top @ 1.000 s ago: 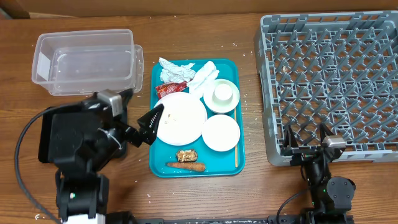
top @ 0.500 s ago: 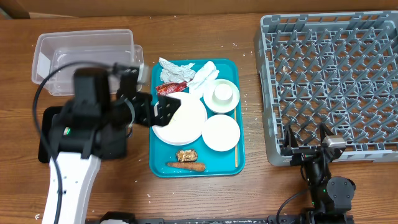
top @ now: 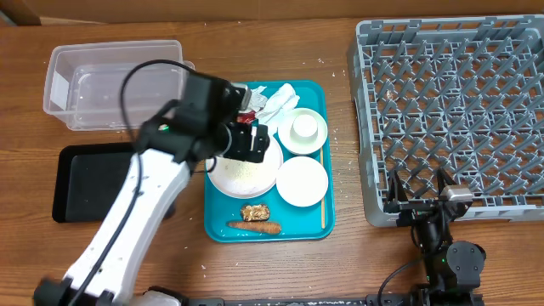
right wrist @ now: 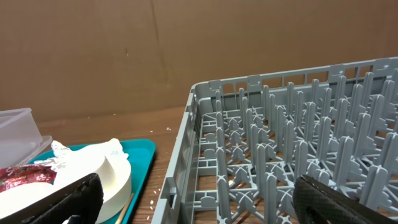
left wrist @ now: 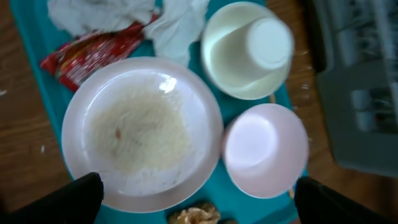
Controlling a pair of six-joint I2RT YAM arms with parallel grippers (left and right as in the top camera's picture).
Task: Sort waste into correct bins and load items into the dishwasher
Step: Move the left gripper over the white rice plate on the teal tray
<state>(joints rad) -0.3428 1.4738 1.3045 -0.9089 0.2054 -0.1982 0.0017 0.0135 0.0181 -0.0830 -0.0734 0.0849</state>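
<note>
Barely started imo. The grey dish rack (top: 450, 110) holds no dishes, and the clear tub (top: 115, 85) and black tray (top: 85, 183) look bare. Everything's crammed on the teal tray (top: 327, 225): rice plate (left wrist: 143, 134), cup (top: 303, 129), napkins (top: 272, 100), wrapper (left wrist: 93, 46), carrot (top: 255, 227). The left hand (left wrist: 202, 199) hovers over the plate, spread wide and grasping nothing. The right hand (top: 419, 194) is released by the rack's front edge. There's roomy tabletop (top: 348, 255) around it all.

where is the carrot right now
In the overhead view the carrot lies along the teal tray's edge nearest the robot, right beside the brown food lump and left of the small plate.
</note>
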